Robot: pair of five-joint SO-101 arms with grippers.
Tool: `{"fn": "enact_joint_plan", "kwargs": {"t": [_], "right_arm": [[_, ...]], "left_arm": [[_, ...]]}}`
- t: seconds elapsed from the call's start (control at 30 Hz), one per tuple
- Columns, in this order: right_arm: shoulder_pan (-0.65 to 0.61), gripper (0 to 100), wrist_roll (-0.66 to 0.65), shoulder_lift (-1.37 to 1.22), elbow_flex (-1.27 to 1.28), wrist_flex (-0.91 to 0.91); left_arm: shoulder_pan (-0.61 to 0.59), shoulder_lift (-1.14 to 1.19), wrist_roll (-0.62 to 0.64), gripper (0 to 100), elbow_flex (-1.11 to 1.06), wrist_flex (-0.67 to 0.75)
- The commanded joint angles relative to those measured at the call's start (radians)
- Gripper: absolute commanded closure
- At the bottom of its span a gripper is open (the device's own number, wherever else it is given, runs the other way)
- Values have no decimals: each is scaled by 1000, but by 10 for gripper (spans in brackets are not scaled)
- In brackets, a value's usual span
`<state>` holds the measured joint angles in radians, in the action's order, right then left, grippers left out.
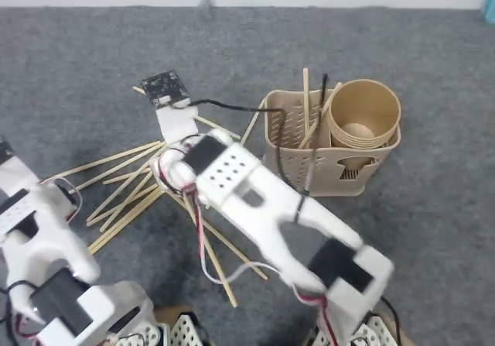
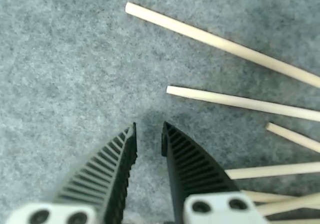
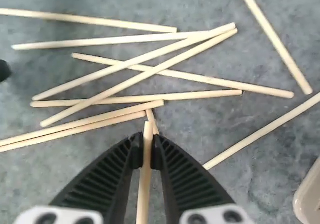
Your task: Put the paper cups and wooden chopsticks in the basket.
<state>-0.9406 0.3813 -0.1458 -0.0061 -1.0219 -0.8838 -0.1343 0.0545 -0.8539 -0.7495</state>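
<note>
Right gripper (image 3: 143,144) clamped on one chopstick (image 3: 144,194). Left gripper (image 2: 148,129) slightly parted, holding nothing.

Carpet (image 1: 402,44): grey, short pile, covers the work surface under everything.

Right arm (image 1: 263,207): white. Runs from its base at the near edge up and left to the loose sticks, with a small camera board (image 1: 165,88) at the wrist end.

Left arm (image 1: 46,245): white, folded low at the near left corner.

Basket (image 1: 290,164): beige plastic with slotted walls. Stands upright on the carpet, just right of the right arm's wrist.

Paper cups (image 1: 363,118): tan, nested in a stack. They stand mouth-up inside the right half of the basket.

Basket sticks (image 1: 306,98): a few pale chopsticks stand or lean in the left half of the basket, beside the cups, tips above the rim.

Loose chopsticks (image 1: 124,187): pale wood, thin and round. They lie fanned and crossing on the carpet between the two arms, some running under the right arm.

Right gripper detail: black ribbed jaws drawn almost together on the held chopstick. It runs lengthwise between them, its tip just past the fingertips, by the ends of two sticks lying on the carpet. Cannot tell whether it is lifted.

Left gripper detail: black ribbed jaws with a narrow gap and nothing between them. It sits over bare carpet, just beside the blunt ends of several stick ends (image 2: 240,101), not touching them.
</note>
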Motion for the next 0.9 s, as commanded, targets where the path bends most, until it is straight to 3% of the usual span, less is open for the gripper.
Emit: {"fn": "enact_joint_plan", "kwargs": {"t": [0.0, 0.43, 0.73, 0.87], "right_arm": [[-4, 991, -20, 217, 84, 76], [24, 991, -279, 863, 508, 401], [211, 991, -288, 1369, 617, 628], [311, 991, -288, 1429, 612, 865]], "left_arm": [[9, -15, -8, 920, 24, 11], [9, -15, -8, 920, 24, 11], [9, -15, -8, 920, 24, 11], [9, -15, -8, 920, 24, 11]]}}
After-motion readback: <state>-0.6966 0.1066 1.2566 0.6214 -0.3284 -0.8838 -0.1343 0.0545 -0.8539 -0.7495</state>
